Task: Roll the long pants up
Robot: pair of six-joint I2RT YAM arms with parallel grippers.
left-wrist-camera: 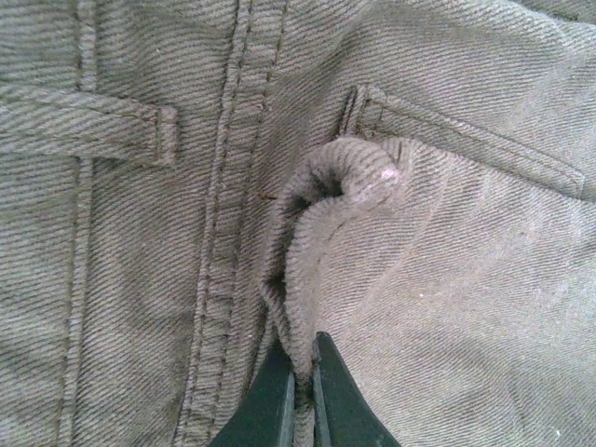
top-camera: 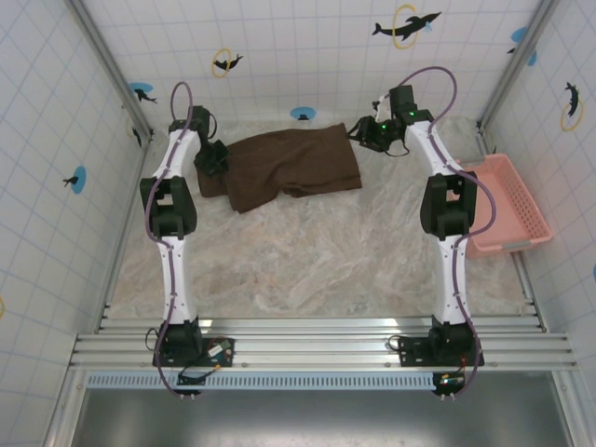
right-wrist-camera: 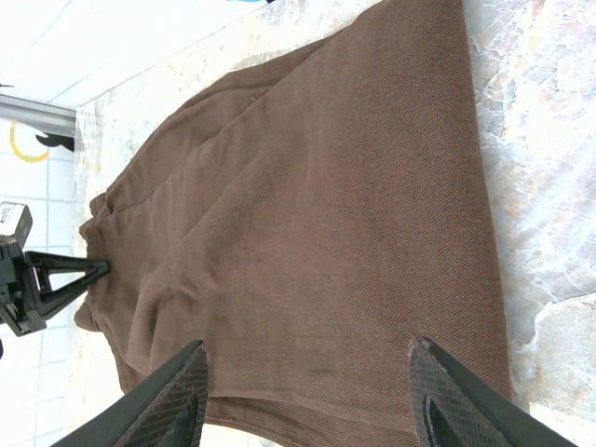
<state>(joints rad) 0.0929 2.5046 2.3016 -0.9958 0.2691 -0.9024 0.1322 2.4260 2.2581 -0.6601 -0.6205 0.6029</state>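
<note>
low, left pincer [left-wrist-camera: 303,361] clamped on long pants [top-camera: 289,166] fold; right pincer [right-wrist-camera: 307,349] open above them.

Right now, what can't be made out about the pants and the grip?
Top view: left gripper too small against the pants to show its grip.
Left wrist view: pants' outline cut off by every edge.
Right wrist view: pants' nearest edge partly cut off by the bottom edge.
</note>
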